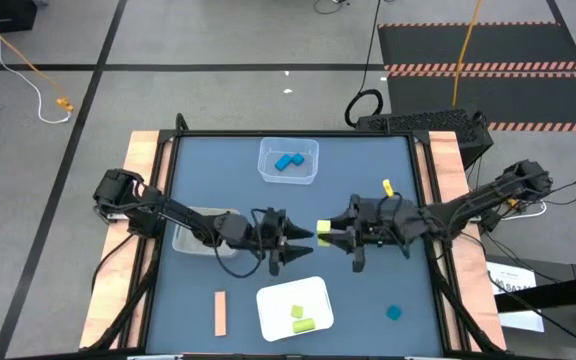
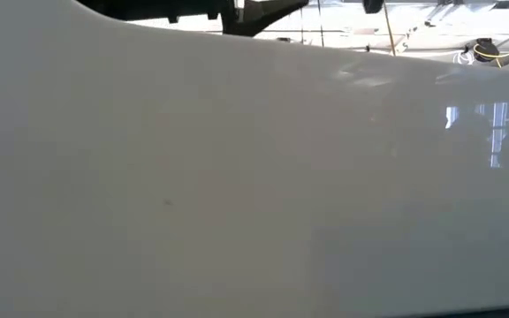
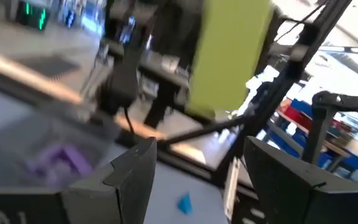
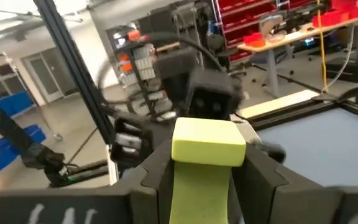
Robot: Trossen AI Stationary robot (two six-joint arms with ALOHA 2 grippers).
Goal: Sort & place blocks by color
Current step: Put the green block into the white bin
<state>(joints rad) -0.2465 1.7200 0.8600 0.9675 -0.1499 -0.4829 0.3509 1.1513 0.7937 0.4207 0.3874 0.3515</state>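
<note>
My right gripper [image 1: 326,234] is shut on a yellow-green bar [image 1: 323,228] above the middle of the table. My left gripper [image 1: 306,246] faces it from the left, open, its fingertips just short of the bar. In the left wrist view the bar [image 3: 229,56] stands ahead of the open fingers [image 3: 135,177]. Two blue blocks [image 1: 287,161] lie in the clear far bin [image 1: 310,176]. The clear left bin [image 1: 190,240] lies partly under my left arm. Two yellow-green blocks [image 1: 300,319] sit on the white tray [image 1: 273,300]. A tan bar [image 1: 220,313] and a blue block [image 1: 394,313] lie on the table. My right gripper pinches the yellow-green bar between its two fingers [image 4: 263,177], which lie along the bar's long sides. The bar stands upright in the fingertips, a long side toward the left arm. The fingers come roughly level from the table's right. The bar looks lifted clear of the table.
The low view is filled by a white surface close to the camera, with only a strip of arm at its top. Wooden strips [image 1: 146,170] border the blue table top on both sides. Bare table lies between the white tray and the loose blue block.
</note>
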